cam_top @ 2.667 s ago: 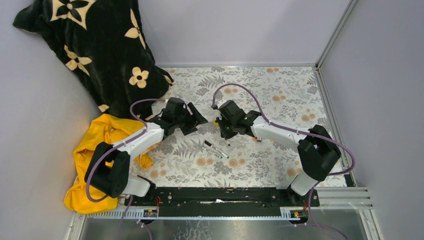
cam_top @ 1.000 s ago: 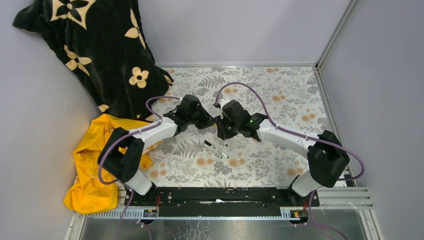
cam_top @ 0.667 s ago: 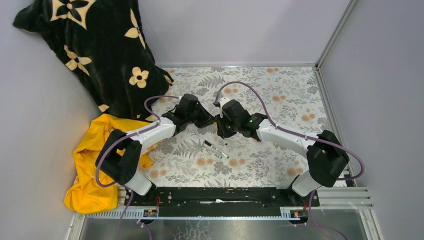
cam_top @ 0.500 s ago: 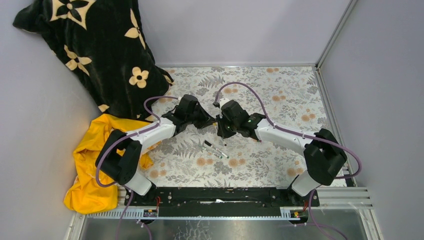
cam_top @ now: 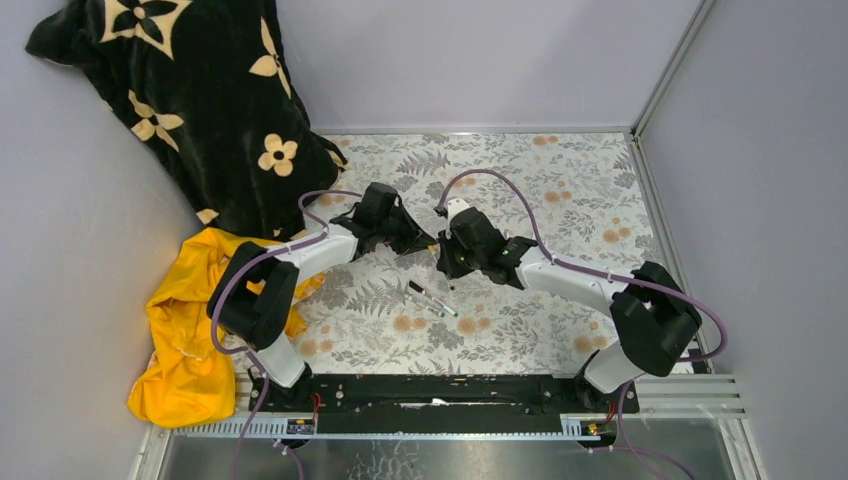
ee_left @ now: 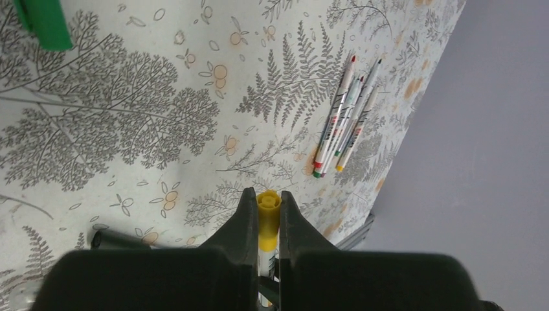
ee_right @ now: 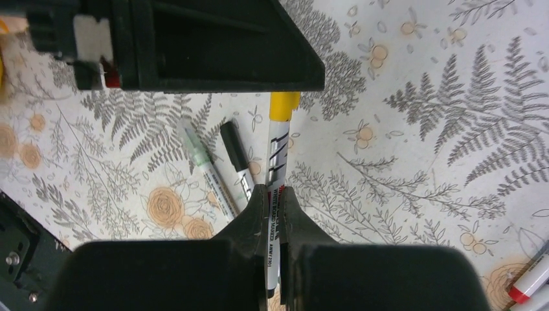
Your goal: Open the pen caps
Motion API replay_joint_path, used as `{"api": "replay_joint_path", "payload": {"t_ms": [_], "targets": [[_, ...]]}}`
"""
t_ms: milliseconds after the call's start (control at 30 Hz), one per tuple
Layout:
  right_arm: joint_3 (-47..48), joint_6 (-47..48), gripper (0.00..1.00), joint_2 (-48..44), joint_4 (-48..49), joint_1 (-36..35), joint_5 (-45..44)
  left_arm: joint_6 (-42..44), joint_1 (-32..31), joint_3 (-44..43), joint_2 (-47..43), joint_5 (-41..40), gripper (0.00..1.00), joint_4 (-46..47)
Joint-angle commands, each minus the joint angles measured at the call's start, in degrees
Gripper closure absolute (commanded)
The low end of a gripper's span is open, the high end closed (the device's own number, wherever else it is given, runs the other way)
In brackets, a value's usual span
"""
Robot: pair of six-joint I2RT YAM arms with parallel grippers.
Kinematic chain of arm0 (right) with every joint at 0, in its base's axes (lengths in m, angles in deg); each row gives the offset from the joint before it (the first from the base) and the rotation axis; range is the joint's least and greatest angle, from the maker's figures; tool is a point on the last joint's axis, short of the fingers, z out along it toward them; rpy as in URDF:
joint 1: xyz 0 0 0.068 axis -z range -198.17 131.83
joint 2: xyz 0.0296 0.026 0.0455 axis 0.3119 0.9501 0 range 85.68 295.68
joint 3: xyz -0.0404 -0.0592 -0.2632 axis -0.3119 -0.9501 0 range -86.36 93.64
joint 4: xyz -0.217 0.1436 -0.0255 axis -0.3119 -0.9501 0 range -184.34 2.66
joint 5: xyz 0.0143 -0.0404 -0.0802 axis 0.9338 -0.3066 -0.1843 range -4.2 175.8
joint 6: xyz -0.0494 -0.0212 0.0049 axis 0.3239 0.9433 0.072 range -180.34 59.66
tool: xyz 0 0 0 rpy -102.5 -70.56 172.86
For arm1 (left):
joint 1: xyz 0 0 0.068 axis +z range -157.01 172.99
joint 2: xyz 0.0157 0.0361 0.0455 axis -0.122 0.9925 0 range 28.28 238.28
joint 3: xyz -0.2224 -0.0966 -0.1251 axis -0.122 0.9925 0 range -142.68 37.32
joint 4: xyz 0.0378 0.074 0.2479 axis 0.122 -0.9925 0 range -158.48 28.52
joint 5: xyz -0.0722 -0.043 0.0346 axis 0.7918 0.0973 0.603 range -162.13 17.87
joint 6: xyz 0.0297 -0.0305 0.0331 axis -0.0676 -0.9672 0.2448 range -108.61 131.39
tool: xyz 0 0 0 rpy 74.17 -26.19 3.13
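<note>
A white-barrelled marker [ee_right: 278, 152] with a yellow pen cap [ee_right: 283, 105] hangs above the table between my two grippers. My left gripper [ee_left: 268, 201] is shut on the yellow cap [ee_left: 268, 214]. My right gripper [ee_right: 274, 194] is shut on the barrel. In the top view the two grippers, left [cam_top: 418, 240] and right [cam_top: 444, 253], meet tip to tip over the middle of the floral cloth. Two more pens [cam_top: 432, 299] lie just in front of them, one with a black cap [ee_right: 233, 146].
Several pens [ee_left: 346, 120] lie bundled on the cloth, and a green piece [ee_left: 42, 23] lies apart. A red-ended pen [ee_right: 527, 282] shows at the right wrist view's corner. A black flowered blanket [cam_top: 190, 100] and a yellow cloth [cam_top: 190, 300] lie at the left.
The left arm came a short way over to the right one. My right gripper closed on the marker's barrel while the left kept its grip on the cap.
</note>
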Motion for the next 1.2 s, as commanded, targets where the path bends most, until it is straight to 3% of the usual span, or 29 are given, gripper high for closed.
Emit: {"api": "replay_joint_path", "payload": {"t_ms": [0, 500, 867, 1167], "targets": [[-3.3, -1.3, 1.0, -4.6, -3.1, -0.8, 3.4, 2.5, 5.5, -5.8, 2.8, -2.8, 1.0, 4.6], [-7.0, -1.1, 1.0, -7.0, -3.5, -0.8, 2.2, 8.9, 9.7, -15.5, 9.3, -0.1, 1.0, -1.2], [-2.6, -1.6, 1.0, -8.0, -10.1, 1.1, -17.4, 18.1, 9.6, -13.3, 6.6, -13.8, 1.0, -14.8], [-3.3, -2.2, 1.0, -4.6, -8.5, 8.5, -18.3, 18.2, 9.6, -9.8, 7.5, -18.3, 0.87, -15.6]]}}
